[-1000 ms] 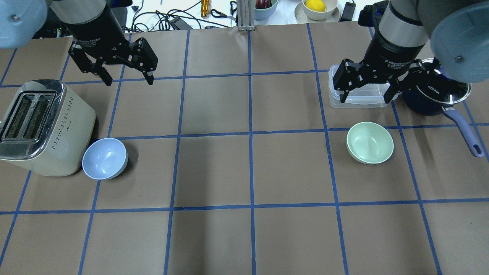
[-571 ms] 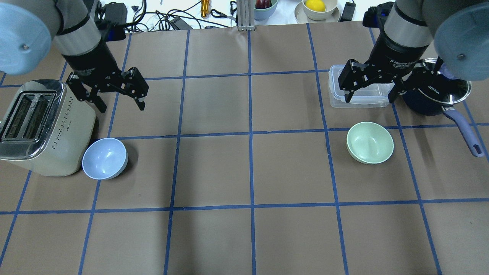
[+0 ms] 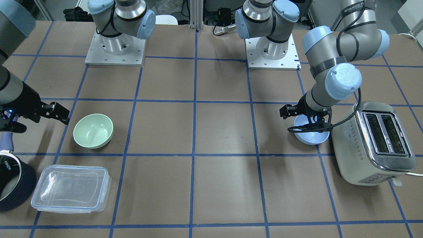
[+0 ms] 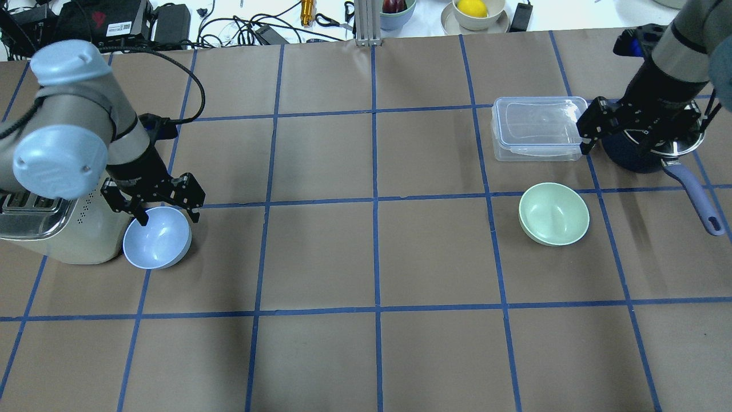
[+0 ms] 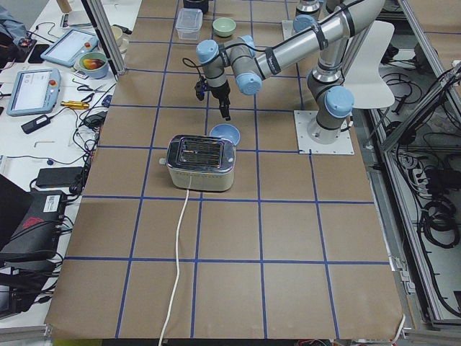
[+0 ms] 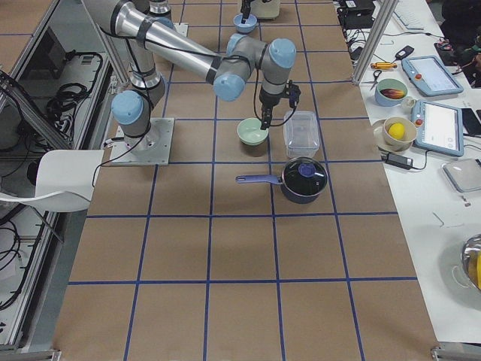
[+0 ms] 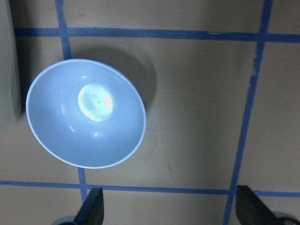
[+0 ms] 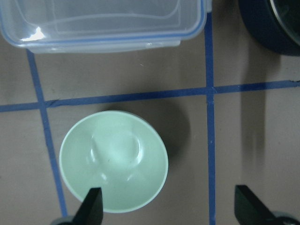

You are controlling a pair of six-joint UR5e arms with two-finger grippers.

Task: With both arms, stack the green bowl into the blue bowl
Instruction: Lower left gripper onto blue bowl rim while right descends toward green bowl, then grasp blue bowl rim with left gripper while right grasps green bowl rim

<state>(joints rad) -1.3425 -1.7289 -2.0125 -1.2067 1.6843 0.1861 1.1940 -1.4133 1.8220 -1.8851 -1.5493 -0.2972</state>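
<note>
Blue bowl [image 4: 157, 240] near left gripper [image 4: 167, 217], seemingly untouched.

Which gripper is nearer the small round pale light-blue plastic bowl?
Left. The left gripper hovers open at the round pale light-blue bowl's edge, beside the cream toaster; the right gripper is far away, open, up near the round pale green bowl.

Overhead: left arm [image 4: 60, 160] covers the toaster [image 4: 97, 243] top; right gripper [image 4: 616, 149] masks part of the saucepan [image 4: 623, 161]. Front: saucepan cut off by the edge. Left wrist: left gripper [image 7: 171, 210] shows fingertips only, bottom edge.
</note>
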